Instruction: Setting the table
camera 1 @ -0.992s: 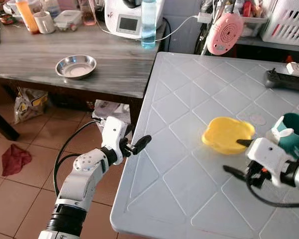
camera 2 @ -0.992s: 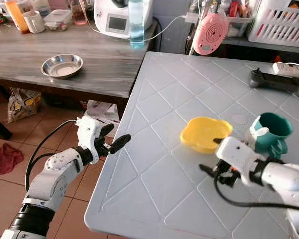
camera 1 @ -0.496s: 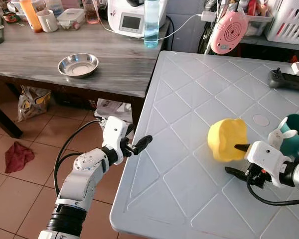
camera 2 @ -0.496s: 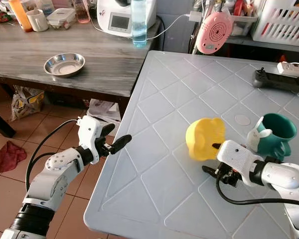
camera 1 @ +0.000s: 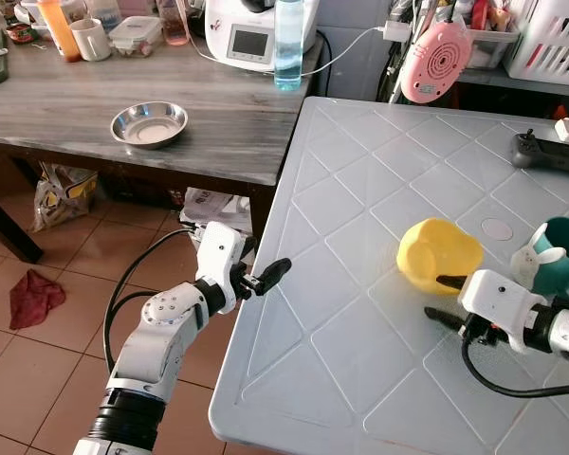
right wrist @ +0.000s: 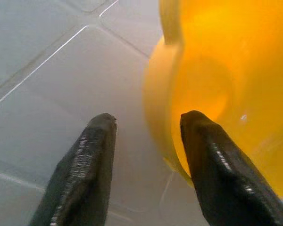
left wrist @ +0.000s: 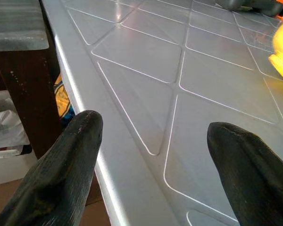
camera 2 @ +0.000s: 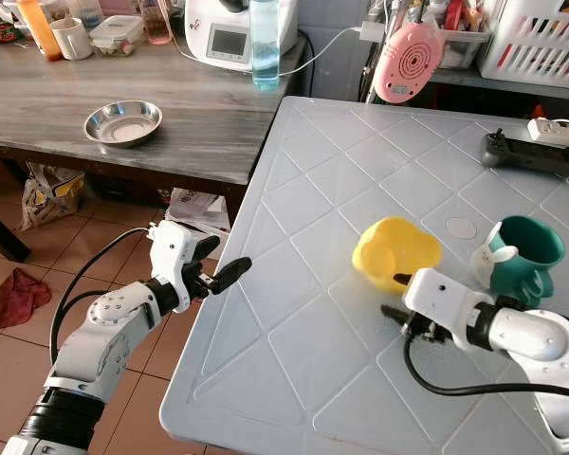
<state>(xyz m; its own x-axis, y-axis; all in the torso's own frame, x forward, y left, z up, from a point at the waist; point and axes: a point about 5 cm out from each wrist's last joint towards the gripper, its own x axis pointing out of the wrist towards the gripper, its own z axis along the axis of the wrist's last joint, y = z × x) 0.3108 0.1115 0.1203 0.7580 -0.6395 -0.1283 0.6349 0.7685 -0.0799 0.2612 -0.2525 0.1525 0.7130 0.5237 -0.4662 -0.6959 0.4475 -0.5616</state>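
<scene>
A yellow plastic bowl (camera 1: 439, 252) lies tilted on the grey-white table (camera 1: 360, 190), with its mouth turned toward my right gripper (camera 1: 445, 297). That gripper is open and low over the table at the bowl's near edge. In the right wrist view the bowl (right wrist: 217, 94) is close ahead, its rim between the fingers (right wrist: 92, 165), and one finger overlaps its inside. A teal mug (camera 1: 561, 248) with a white rabbit figure on its side stands upright just right of the bowl. My left gripper (camera 1: 264, 276) is open and holds nothing at the table's left edge (left wrist: 85, 89).
A wooden side table (camera 1: 76, 95) on the left carries a steel dish (camera 1: 149, 123), a water bottle (camera 1: 287, 43), cups and a white appliance (camera 1: 251, 33). A black controller (camera 1: 548, 152) lies at the far right. A pink fan (camera 1: 439, 61) hangs behind. A red cloth (camera 1: 33, 296) lies on the floor.
The yellow bowl lay flat a second ago, stood up on its edge half a second ago, and has now tipped partway back down. My right gripper has shifted slightly left. The left arm is unchanged.
</scene>
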